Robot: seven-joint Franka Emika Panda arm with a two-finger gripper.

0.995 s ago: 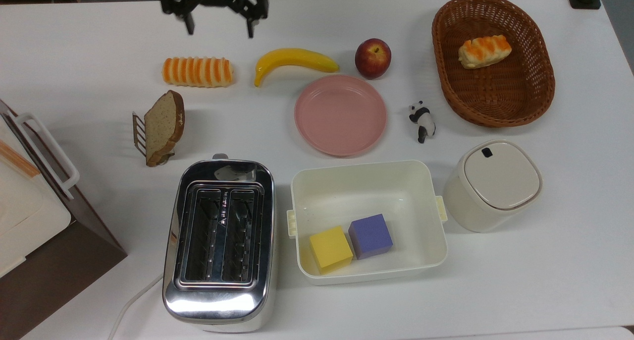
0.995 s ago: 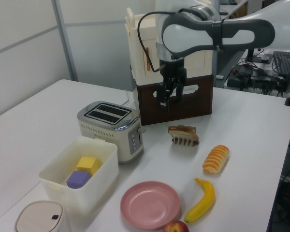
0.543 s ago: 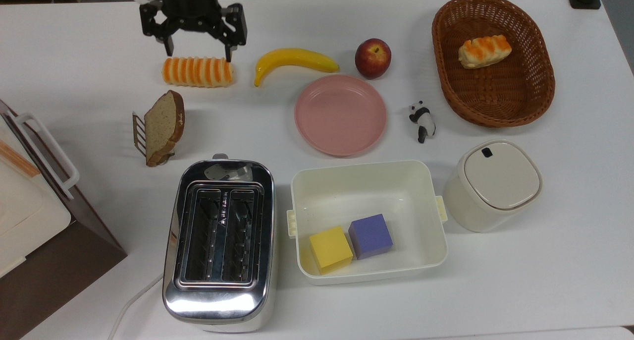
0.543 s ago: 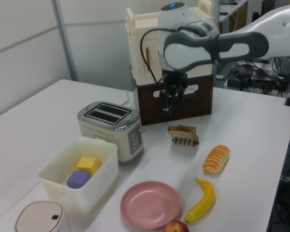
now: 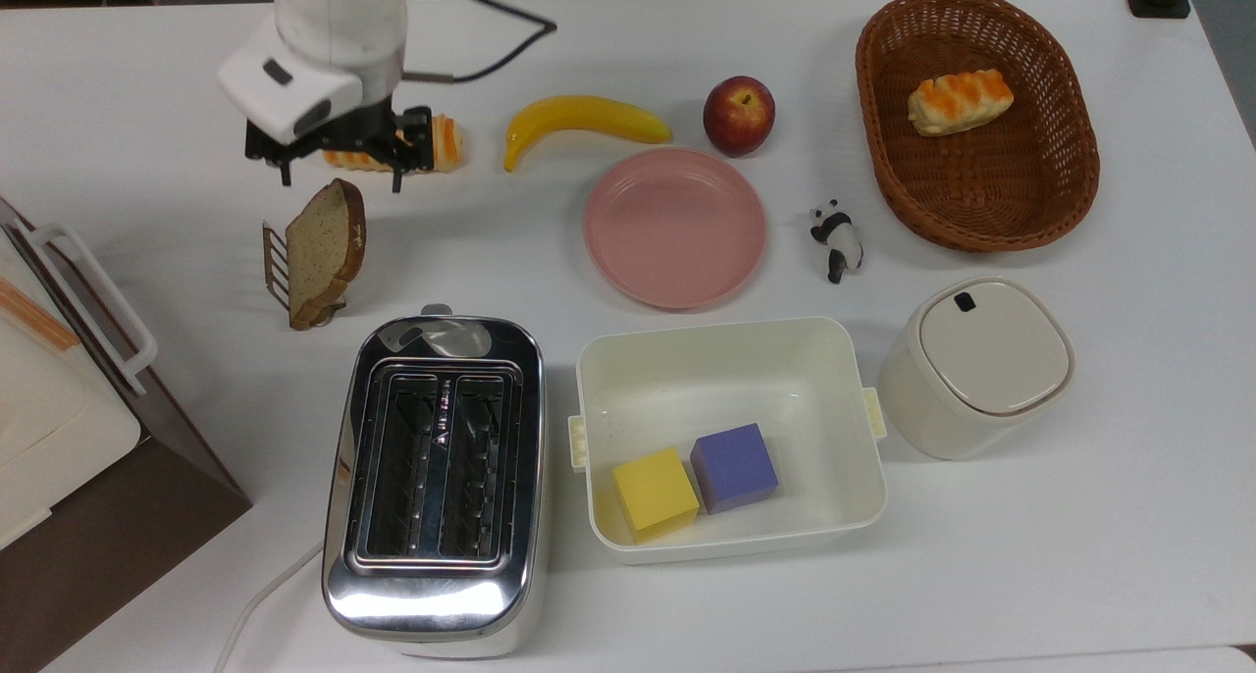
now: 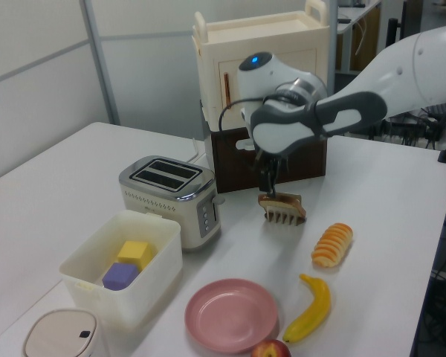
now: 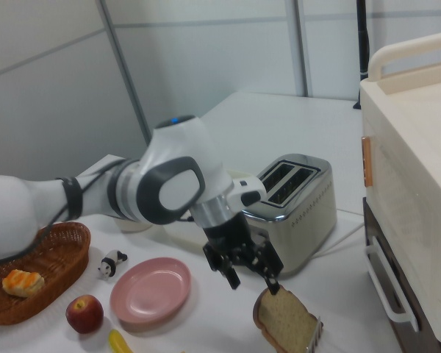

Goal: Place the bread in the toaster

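Claw fingers are spread apart and hold nothing. It hangs just above the top edge of the bread, a little to the far side of it in the top view.

Now from big to small. First comes the white tabletop, which carries everything. Next is the arm, which reaches in over it. After that comes the toaster, shiny, with two dark slots and nothing in them. It sits near the bread, on the side away from the arm. The bread is a brown slice that leans in a small wire rack. The striped roll lies just behind the claw in the top view.

What could go wrong? The slice is thin and tilted, so the claw may come down with both fingers on one side and miss. A finger could also hit the rack, catch in the wires, and push it over or lift it with the bread. The roll is close, so the claw could bump it as well. A loose hold could let the slice slip and miss the slot.
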